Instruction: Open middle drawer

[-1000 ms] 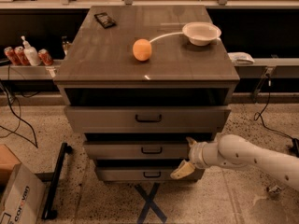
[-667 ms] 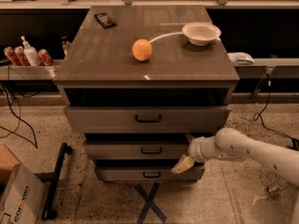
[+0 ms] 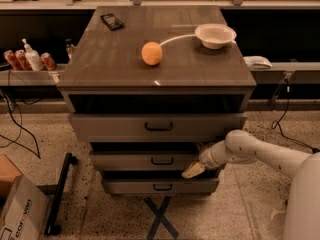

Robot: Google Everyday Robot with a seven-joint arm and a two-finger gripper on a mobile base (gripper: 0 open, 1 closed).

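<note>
Speckled floor (image 3: 240, 209) bears a blue tape cross (image 3: 159, 219) under the cabinet (image 3: 115, 69). Gripper (image 3: 194, 169) sits at the lower right corner of the middle drawer (image 3: 125, 162); it is mostly open, but whether it is closing cannot be told. Farther back, an orange (image 3: 151, 53) and a bowl (image 3: 215, 35) rest on top.

Gripper (image 3: 193, 170) is at the right end of the middle drawer (image 3: 125, 161) front, low on the cabinet.
- Left of gripper: drawer front runs bare as far as the black handle (image 3: 162, 160).
- Above: top drawer (image 3: 110, 127) front, near.
- Below: bottom drawer (image 3: 125, 186) front, just beside.
- Right: its own arm (image 3: 265, 155) fills the approach.
- Behind gripper, away from the cabinet: open floor (image 3: 240, 209), with a flat tape cross (image 3: 160, 220).
- Far left: black bar (image 3: 59, 194) and cardboard box (image 3: 17, 216), well apart.
</note>
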